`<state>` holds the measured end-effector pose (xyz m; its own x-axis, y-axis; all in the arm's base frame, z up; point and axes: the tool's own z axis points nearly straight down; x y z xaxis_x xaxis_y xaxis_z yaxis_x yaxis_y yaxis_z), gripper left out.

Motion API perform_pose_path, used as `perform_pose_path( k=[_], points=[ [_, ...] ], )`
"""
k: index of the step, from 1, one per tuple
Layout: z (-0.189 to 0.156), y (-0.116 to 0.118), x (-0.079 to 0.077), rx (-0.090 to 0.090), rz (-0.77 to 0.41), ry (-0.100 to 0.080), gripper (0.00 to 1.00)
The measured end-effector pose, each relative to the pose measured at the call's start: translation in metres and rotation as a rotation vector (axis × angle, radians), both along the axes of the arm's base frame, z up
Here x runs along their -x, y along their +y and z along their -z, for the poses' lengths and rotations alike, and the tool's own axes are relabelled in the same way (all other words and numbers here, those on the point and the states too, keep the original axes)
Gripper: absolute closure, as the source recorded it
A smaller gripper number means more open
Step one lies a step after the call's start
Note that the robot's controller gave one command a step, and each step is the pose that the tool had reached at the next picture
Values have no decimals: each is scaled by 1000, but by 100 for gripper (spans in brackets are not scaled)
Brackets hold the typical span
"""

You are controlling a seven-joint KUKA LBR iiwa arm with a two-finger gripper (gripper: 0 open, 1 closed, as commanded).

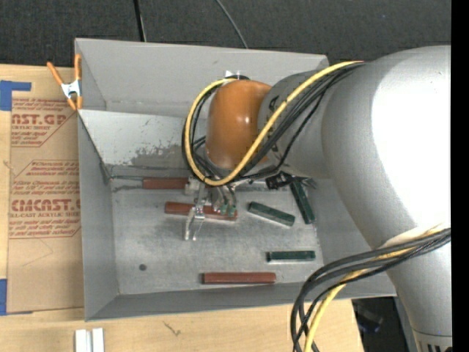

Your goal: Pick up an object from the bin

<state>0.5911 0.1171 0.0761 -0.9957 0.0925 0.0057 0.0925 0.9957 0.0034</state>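
Gripper (210, 215) is down at the floor of the bin (95, 196), about mid-bin, tucked under the orange wrist cover (233, 123) and the yellow-and-black cables (192, 134). From this angle you can't tell whether it's open or closed, and nothing shows clearly held. It sits right over the right end of the middle brown stick (179, 209), which lies flat and crosswise on the floor; that stick's left end pokes out clear on the view's left of the gripper. Just behind it, at the foot of the back wall, is the back brown stick (165, 184), roughly parallel and not touching. Just right of the gripper you have the slanted green stick (271, 213). Further right is the steep green stick (302, 202), its top end under the arm. Nearer the front lies the flat green stick (291, 256), and closest to the front wall the front brown stick (238, 277). All are well apart. A small dark speck (143, 268) sits front-left.
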Motion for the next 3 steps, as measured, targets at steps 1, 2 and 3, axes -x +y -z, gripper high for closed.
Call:
perform_pose_path(
  k=[1,2,3],
  points=[
    [-2,-1,-5,-1,3,-19,100],
    [0,0,0,0,0,0,0],
    [-2,-1,-4,-1,2,-19,100]
  ],
)
